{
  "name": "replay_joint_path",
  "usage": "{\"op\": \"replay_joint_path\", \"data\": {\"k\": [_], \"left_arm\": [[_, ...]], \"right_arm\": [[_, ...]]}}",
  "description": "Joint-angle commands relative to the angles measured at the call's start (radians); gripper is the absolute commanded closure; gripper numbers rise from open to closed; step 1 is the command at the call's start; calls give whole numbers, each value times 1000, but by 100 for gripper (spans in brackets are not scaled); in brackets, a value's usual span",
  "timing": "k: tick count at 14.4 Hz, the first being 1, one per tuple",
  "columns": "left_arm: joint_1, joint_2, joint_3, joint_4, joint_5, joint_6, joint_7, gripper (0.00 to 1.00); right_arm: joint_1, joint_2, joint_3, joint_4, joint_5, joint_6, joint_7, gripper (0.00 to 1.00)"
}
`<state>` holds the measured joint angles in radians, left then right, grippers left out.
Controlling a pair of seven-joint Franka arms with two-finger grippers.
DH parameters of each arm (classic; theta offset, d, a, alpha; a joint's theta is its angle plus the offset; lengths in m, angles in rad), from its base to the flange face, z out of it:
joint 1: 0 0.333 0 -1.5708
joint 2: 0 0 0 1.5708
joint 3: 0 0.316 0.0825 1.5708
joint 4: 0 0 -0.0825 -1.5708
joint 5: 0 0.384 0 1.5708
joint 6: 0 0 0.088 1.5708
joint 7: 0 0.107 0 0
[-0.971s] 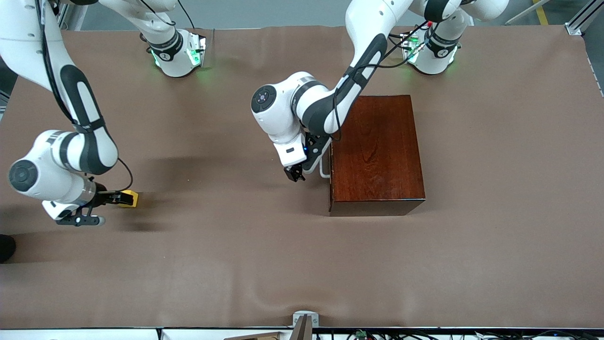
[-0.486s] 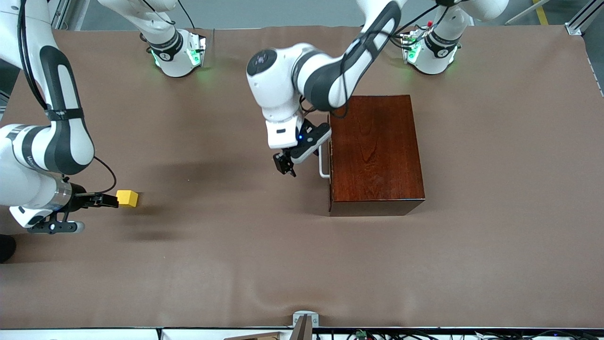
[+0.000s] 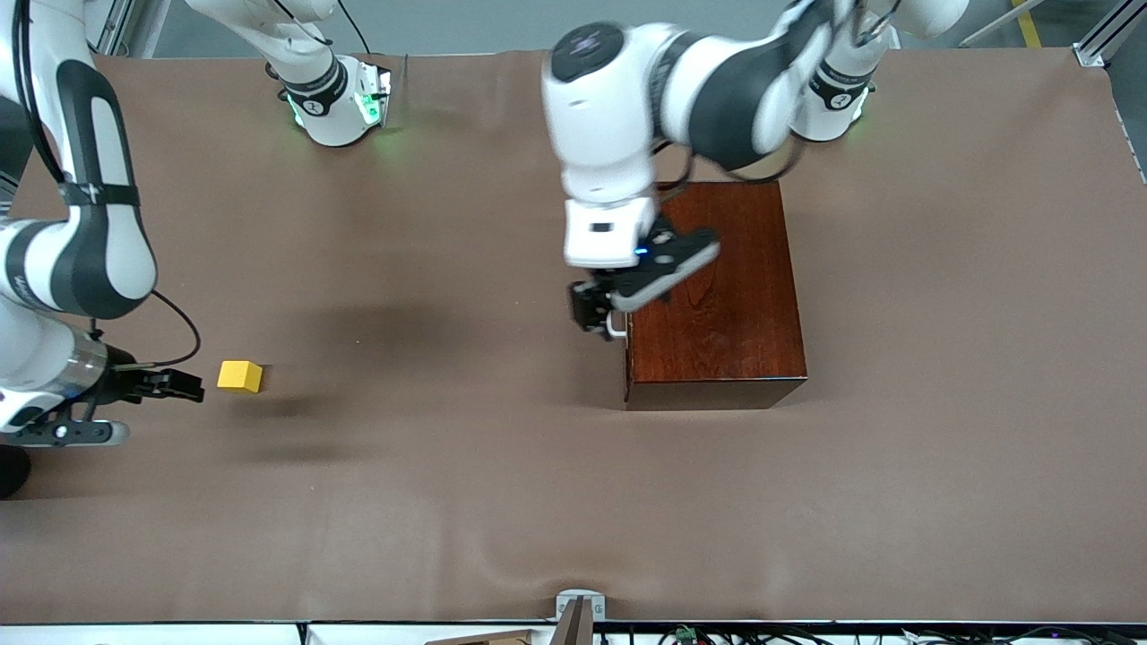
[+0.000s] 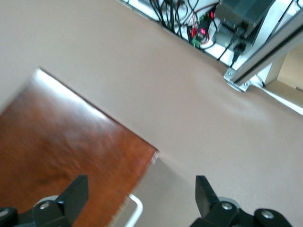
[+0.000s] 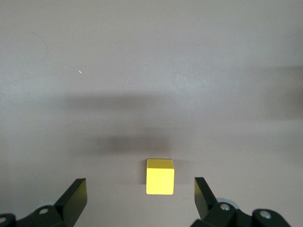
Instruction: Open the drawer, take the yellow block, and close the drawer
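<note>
1. Toward the right arm's end of the table, at about 9 o'clock in the front view, the right gripper (image 3: 184,387) stood with its fingers spread and empty. The yellow block (image 3: 240,376) lay alone on the brown table cover (image 3: 448,502), just clear of its tips.
2. The right wrist view showed the yellow block (image 5: 160,183) between the two parted fingers (image 5: 73,196) but touching neither.
3. The left gripper (image 3: 593,315) hung near the front view's centre over the white handle (image 3: 616,328) of the shut drawer, its jaws open; the left wrist view showed the handle (image 4: 135,208) between the fingers (image 4: 75,194), ungripped.
4. The wooden box (image 3: 717,296) sat at 3 o'clock from that gripper, with bare cover on every side.
5. A second earlier the right gripper was open at the block; since then it had drawn up and back, and the left gripper had risen.
</note>
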<state>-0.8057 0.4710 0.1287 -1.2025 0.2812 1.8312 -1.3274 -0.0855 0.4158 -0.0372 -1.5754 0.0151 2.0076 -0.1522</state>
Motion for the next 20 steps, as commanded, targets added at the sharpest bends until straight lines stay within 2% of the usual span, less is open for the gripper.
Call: {"op": "replay_joint_path", "data": {"k": [1,6,9,11,14,17,20], "left_arm": [[86,-141,-14,-118,-66,-18,196,0],[221,-230,-12,-126,-106,-153,535,0],[298,-271,-12,-127,-109,-216,710,0],[362,-293,-15,-127,-114,-224,831,0],[419,-308,-15,-130,-192,-266,941,0],[488,-391,-36,-240,-217,-251,1037,0],[643,-483,-156,-379,-252,-195,1114,0]], "right_arm": [[0,-38,-1,41,-4,-76,-71,0],[18,-129,-13,87,-3,-197,-96,0],[119,-189,-104,86,-1,-242,-93,0],[116,-219,-102,87,3,-268,-95,0],[122,-261,-109,86,3,-294,-96,0],[110,-308,-98,80,5,-346,-98,0],[92,-350,-89,78,11,-438,-99,0]]}}
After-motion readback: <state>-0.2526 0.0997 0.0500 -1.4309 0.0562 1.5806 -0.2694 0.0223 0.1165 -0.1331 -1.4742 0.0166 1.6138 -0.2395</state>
